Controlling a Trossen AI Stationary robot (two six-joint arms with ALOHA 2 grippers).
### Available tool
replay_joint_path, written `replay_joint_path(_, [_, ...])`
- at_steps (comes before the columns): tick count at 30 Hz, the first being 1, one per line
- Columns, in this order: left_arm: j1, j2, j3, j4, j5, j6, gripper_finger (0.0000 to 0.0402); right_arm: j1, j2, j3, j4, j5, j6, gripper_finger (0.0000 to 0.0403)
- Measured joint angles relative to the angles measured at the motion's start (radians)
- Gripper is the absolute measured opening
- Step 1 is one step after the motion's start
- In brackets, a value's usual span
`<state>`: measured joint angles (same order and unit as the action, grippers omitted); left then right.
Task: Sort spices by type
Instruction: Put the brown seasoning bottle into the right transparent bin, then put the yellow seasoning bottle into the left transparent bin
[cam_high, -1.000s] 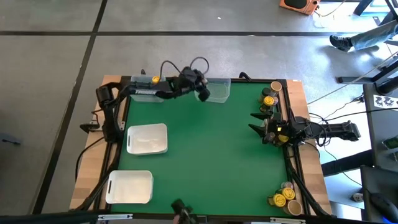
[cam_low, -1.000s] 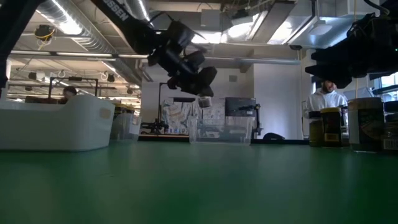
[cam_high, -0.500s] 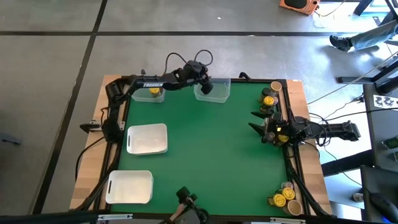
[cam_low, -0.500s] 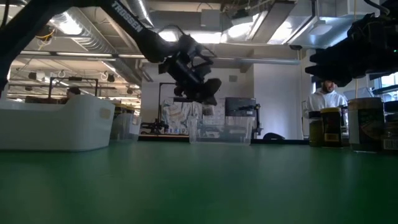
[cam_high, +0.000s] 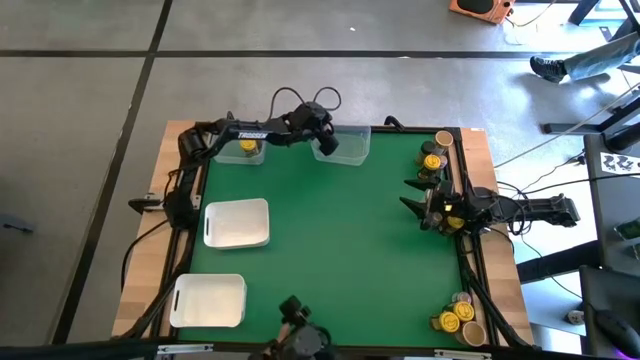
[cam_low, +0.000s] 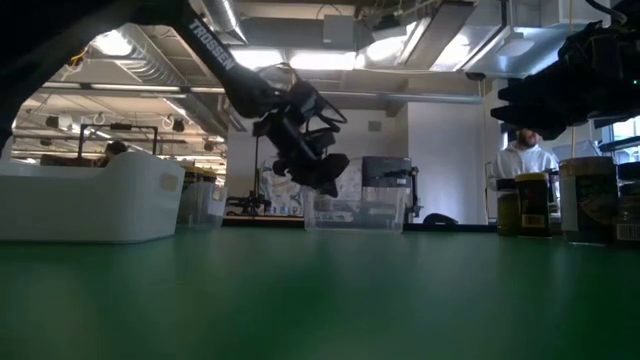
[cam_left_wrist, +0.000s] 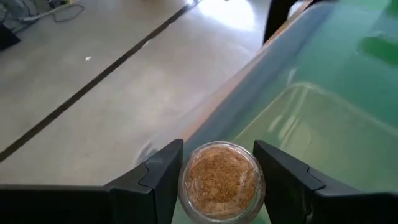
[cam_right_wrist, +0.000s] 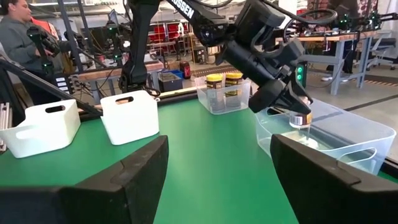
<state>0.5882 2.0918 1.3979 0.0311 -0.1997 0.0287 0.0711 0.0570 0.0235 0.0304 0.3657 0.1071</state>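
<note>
At the top centre of the high view, the left hand hangs over a clear tub that stands at the far edge of the green surface. Its fingers are closed on a small jar of tan powder, which the left wrist view shows pinched between the two dark fingers just above the tub's open top. The right wrist view shows the same jar pointing down at the tub's rim, not yet released. A second clear tub to its left in the high view holds yellow-lidded jars. The right hand waits near the right edge of the surface, its fingers spread apart and holding nothing. More spice jars stand in a group at the upper right of the high view, and another group sits at the lower right corner. Two white trays lie on the left side of the surface.
</note>
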Motion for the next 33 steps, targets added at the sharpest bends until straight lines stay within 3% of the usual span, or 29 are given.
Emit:
replay_joint_path(14, [0.027, 0.014, 0.002, 0.005, 0.040, 0.023, 0.0188, 0.000, 0.000, -0.001, -0.002, 0.000, 0.008, 0.0280])
replay_joint_path(27, [0.026, 0.015, 0.000, 0.009, 0.045, 0.023, 0.0231, 0.000, 0.000, -0.002, -0.002, 0.000, -0.006, 0.0280])
replay_joint_path(33, [0.013, -0.032, 0.002, -0.063, 0.047, 0.037, 0.0233, 0.000, 0.000, -0.002, -0.002, 0.000, -0.007, 0.0280])
